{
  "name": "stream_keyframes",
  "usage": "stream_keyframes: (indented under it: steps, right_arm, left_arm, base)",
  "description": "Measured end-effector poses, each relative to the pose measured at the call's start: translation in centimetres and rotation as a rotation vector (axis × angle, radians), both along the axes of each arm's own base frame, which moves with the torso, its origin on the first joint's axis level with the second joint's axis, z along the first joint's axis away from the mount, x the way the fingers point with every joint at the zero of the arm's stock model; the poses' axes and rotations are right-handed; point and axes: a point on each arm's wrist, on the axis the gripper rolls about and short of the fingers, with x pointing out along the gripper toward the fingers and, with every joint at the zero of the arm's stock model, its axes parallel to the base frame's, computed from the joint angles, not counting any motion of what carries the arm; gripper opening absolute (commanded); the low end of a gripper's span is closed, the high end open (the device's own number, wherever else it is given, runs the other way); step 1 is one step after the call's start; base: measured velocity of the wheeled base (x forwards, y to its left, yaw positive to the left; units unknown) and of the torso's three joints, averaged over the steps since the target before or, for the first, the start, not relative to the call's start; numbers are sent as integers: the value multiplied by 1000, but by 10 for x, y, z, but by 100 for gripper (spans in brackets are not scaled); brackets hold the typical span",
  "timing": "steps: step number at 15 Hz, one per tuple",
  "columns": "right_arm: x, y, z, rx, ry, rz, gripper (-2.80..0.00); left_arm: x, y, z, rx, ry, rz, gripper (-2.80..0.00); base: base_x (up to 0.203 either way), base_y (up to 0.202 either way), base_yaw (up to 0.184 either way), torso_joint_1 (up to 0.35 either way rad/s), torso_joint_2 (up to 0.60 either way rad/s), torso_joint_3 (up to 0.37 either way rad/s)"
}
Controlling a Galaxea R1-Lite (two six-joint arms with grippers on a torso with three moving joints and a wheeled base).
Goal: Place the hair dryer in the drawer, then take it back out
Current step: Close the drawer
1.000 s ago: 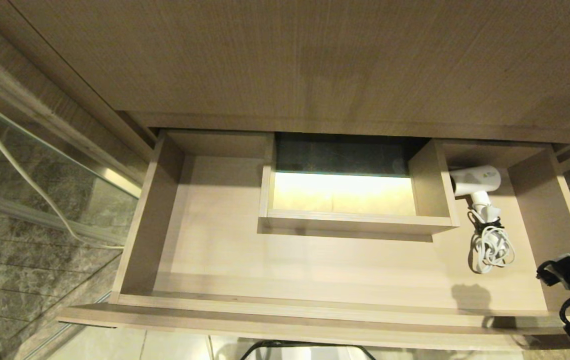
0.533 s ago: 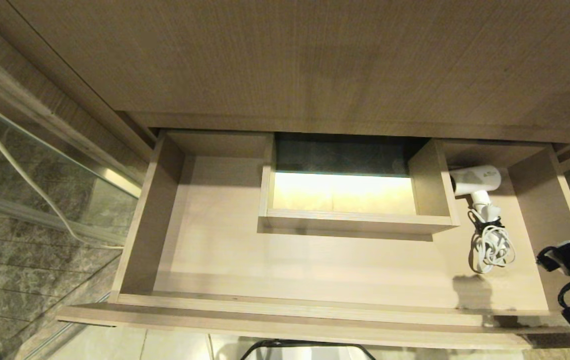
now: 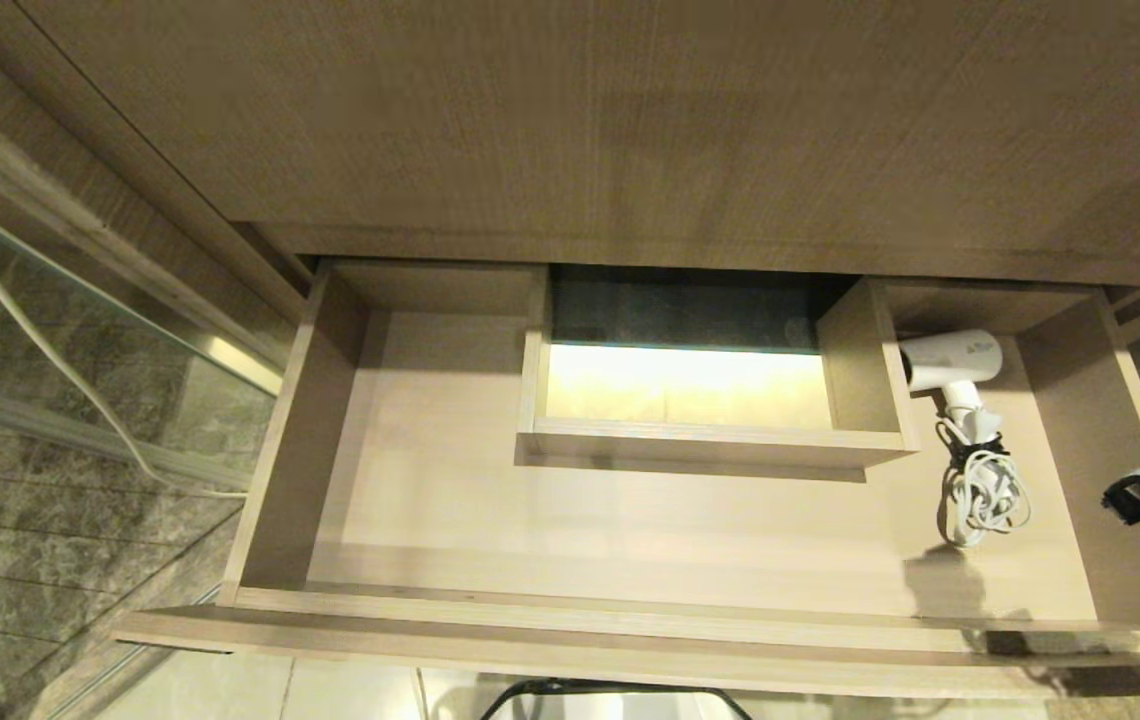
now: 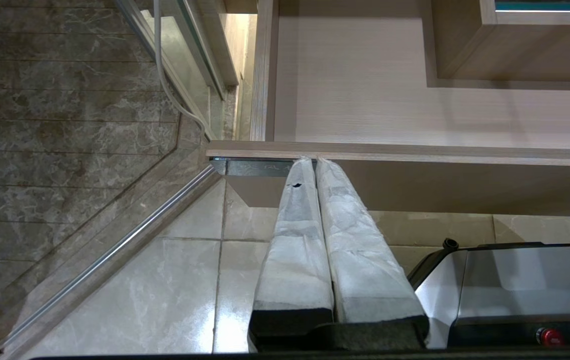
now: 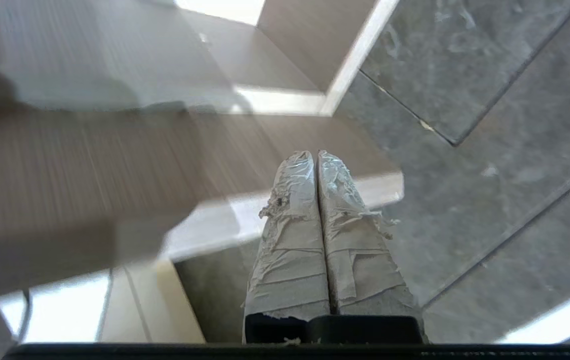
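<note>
The open drawer (image 3: 410,500) holds the hair dryer (image 3: 950,362) at its two o'clock corner, handle and coiled cord trailing toward five o'clock. To lift it out cleanly, the right gripper (image 5: 317,160), outside the drawer's right wall at four o'clock, should probably spread wide and pinch the handle above the cord. Its taped fingers are pressed together on nothing; the left gripper (image 4: 315,162), parked below the drawer front, is likewise clenched and empty.

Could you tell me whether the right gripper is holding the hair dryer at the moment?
No, the hair dryer lies in the drawer, apart from the right gripper, whose fingers are shut on nothing.
</note>
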Motion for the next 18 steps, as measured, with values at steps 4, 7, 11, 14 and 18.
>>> stream_keyframes:
  steps: [4,7,11,14,18]
  right_arm:
    - [-24,3,-3,-31,46,-19,-280]
    - [-34,3,-2,-25,62,-40,-280]
    - [-47,-3,-8,-30,128,-112,-280]
    - [-56,-5,-14,-17,202,-182,-280]
    - [-50,-7,-23,21,235,-228,-280]
  left_arm:
    - [0,0,0,0,0,0,-280]
    - [0,0,0,0,0,0,-280]
    - [0,0,0,0,0,0,-280]
    - [0,0,0,0,0,0,-280]
    - [0,0,0,0,0,0,-280]
  base:
    - [0,0,0,0,0,0]
    - [0,0,0,0,0,0]
    - [0,0,0,0,0,0]
    - [0,0,0,0,0,0]
    - [0,0,0,0,0,0]
